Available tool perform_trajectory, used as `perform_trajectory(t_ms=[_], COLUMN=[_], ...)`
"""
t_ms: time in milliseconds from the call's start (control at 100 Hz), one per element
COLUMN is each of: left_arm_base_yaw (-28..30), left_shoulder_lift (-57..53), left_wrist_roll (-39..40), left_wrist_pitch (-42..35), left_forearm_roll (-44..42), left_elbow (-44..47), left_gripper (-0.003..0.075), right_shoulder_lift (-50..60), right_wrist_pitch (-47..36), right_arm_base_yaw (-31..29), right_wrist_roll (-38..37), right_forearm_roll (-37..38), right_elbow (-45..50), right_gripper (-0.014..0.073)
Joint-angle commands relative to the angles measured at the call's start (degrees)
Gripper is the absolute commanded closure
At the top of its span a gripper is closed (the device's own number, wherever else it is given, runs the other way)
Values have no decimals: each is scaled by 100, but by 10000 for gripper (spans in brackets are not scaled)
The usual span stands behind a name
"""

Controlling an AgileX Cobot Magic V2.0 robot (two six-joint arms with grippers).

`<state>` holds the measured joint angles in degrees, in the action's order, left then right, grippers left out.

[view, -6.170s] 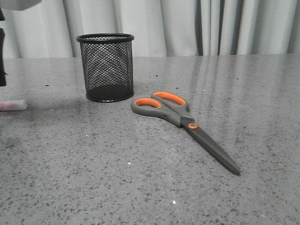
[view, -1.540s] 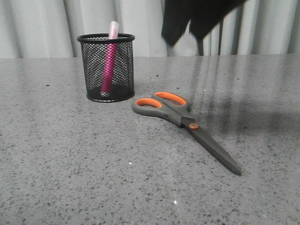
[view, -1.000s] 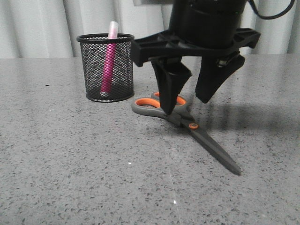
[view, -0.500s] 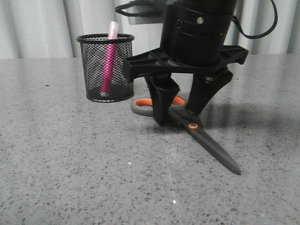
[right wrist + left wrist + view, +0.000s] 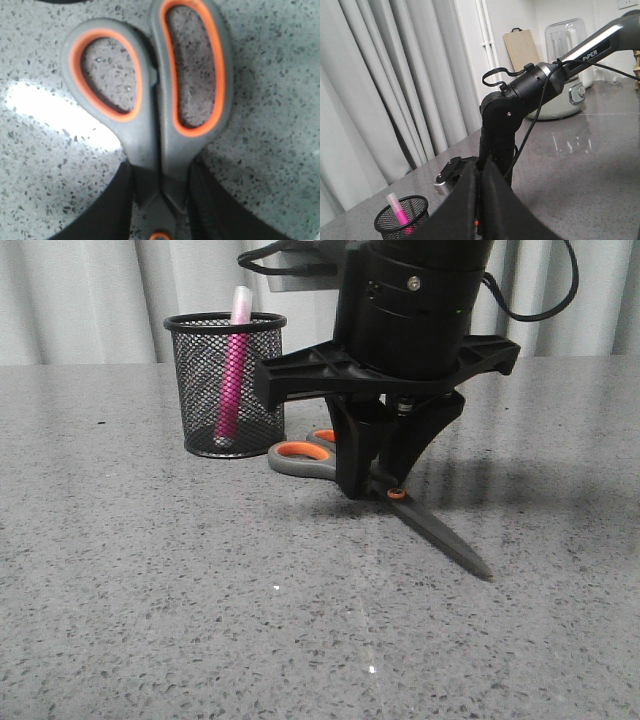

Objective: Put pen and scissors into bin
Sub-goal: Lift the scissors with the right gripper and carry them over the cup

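Pen [image 5: 232, 370] is already in the bin [image 5: 226, 385], standing tilted with its pale cap poking above the rim, so that half reads as done. Scissors [image 5: 400, 505] are what I'm working now.

My right claw [image 5: 372, 480] is down on the desk [image 5: 150, 590], its fingers [image 5: 117, 210] pinched on the scissors' neck, just between the orange-lined loops and the pivot. Wrist cam shows both black pads pressed against the grey shanks from either side, blades closed. Gripping there makes sense: it's the narrowest solid part, and the squeeze keeps the blades shut. The loops stick out toward the bin, the blade tip points away toward the camera side.

From the front the scissors look tilted with the handle end a bit up, but I can't be sure they are off the desk; the claw blocks the contact line.

Left claw [image 5: 480, 210] is parked up high and out of the way, fingers pressed together, holding nothing.

Bin sits just beside the loops, to the left. Next I'd judge: lift, swing blades down, drop in beside the pen. Risk: scissors are longer than the bin is tall, so they could tip the light mesh bin or knock the pen.
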<state>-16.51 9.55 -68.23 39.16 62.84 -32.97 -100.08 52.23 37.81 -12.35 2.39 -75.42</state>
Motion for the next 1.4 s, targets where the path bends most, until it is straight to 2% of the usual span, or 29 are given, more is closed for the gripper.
perform_trajectory(t_ms=[0, 270, 380, 450, 600, 920, 990, 1130, 1390], left_arm_base_yaw=[-46, -46, -46, -46, -46, -46, -46, -46, -46], left_shoulder_lift=[140, 140, 140, 140, 140, 140, 140, 140, 140], left_wrist_roll=[57, 57, 57, 57, 57, 57, 57, 57, 57], left_wrist_pitch=[-287, -201, -216, -258, -495, -369, -250, -82, 230], left_forearm_roll=[314, 618, 599, 556, 547, 547, 547, 547, 547], left_elbow=[-144, -164, -164, -164, -164, -164, -164, -164, -164], left_gripper=[739, 739, 739, 739, 739, 739, 739, 739, 739], right_shoulder_lift=[25, 1334, 2100, 2465, 2723, 1606, 1200, 460, -64], right_wrist_pitch=[245, 556, 215, -547, -3073, -8046, -8615, -9197, -9599], right_arm_base_yaw=[-31, -31, -31, -31, -21, -21, -21, -21, -86], right_wrist_roll=[-30, -93, -93, -93, -93, 30, 266, 339, 521], right_forearm_roll=[6, 99, 99, 111, 279, 884, 884, 884, 769], right_elbow=[-7, -58, -58, -58, -34, 615, 666, 666, 666], right_gripper=[661, 660, 660, 661, 661, 662, 662, 662, 662])
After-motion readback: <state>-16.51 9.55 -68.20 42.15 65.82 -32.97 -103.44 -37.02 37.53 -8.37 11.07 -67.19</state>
